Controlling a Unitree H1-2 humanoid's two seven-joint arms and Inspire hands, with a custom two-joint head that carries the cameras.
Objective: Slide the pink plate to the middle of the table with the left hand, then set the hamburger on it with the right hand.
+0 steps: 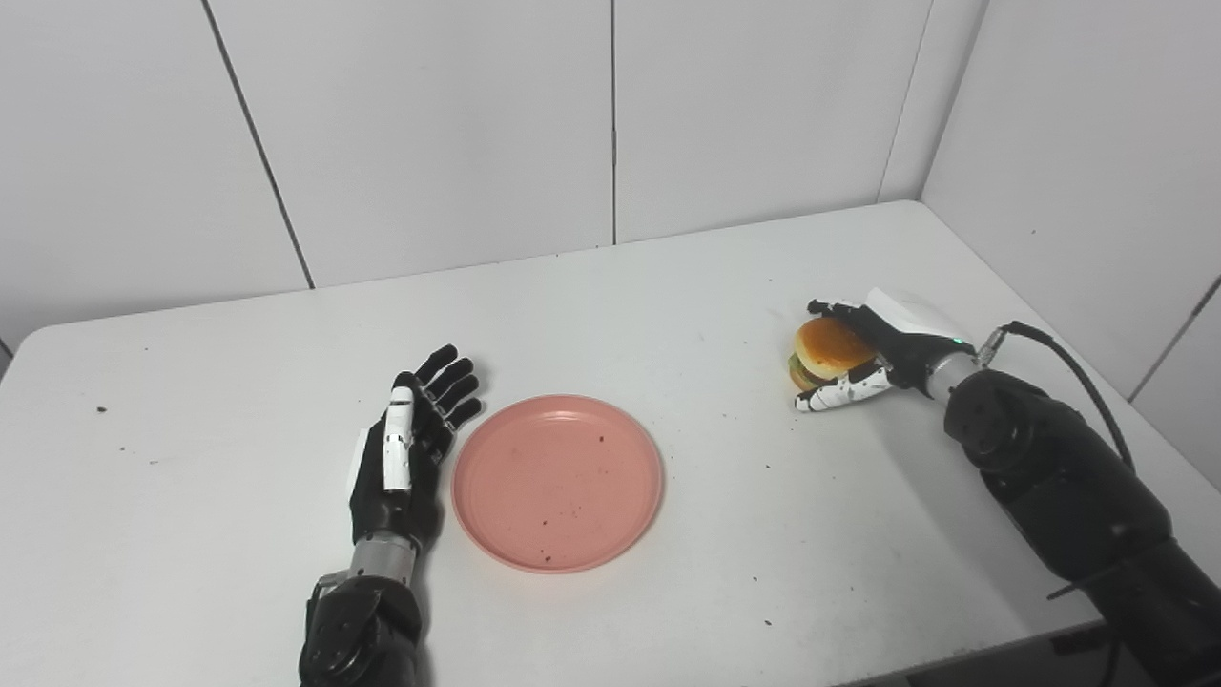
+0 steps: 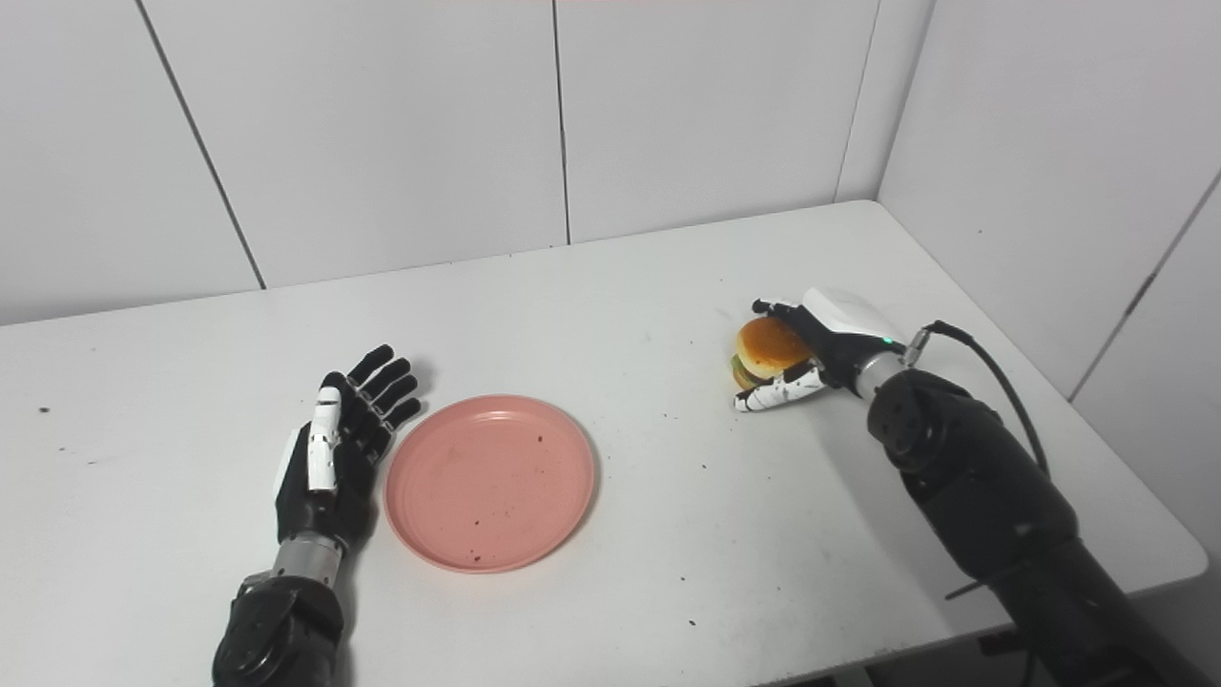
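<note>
The pink plate (image 1: 557, 483) lies flat near the middle of the white table (image 1: 610, 286), with nothing on it but a few dark crumbs. My left hand (image 1: 405, 448) rests open just left of the plate's rim, fingers spread and pointing away from me. The hamburger (image 1: 826, 350), a tan bun over green and brown layers, sits at the right side of the table. My right hand (image 1: 873, 358) is wrapped around it, fingers behind the bun and the thumb in front below it; the burger looks to be still on or just above the table.
White wall panels close off the back and right sides. The table's right edge runs close behind my right forearm (image 1: 1049, 477). Small dark specks dot the tabletop.
</note>
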